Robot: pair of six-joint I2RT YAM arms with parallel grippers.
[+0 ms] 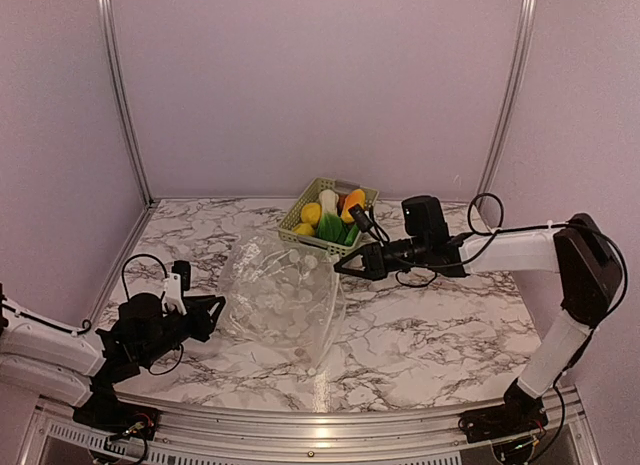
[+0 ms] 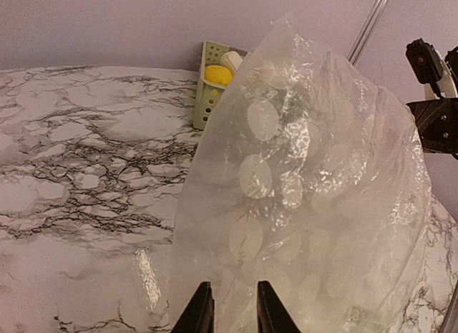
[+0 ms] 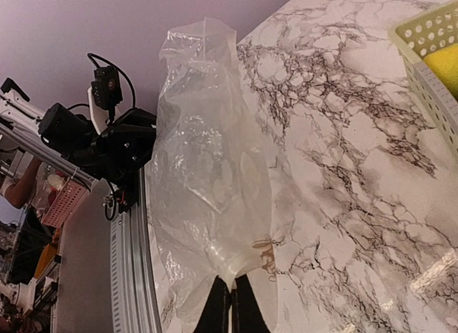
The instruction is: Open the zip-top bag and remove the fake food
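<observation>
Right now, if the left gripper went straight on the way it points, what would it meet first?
The zip-top bag: its clear film rises ahead of the left gripper, seemingly starting at the fingertips. Depth is hard to judge, but nothing else stands nearer.

- The zip-top bag (image 1: 280, 295) was thin clear plastic, crinkled and shiny, with pale frosted ovals.
- The table (image 1: 440, 335) had a smooth, glossy, marble-patterned top that caught glare.
- The basket (image 1: 310, 241) was pale green perforated plastic, fairly matt.
- The fake food (image 1: 312, 214) looked like smooth, bright plastic.
- The front rail (image 1: 300, 423) was silvery metal.
</observation>
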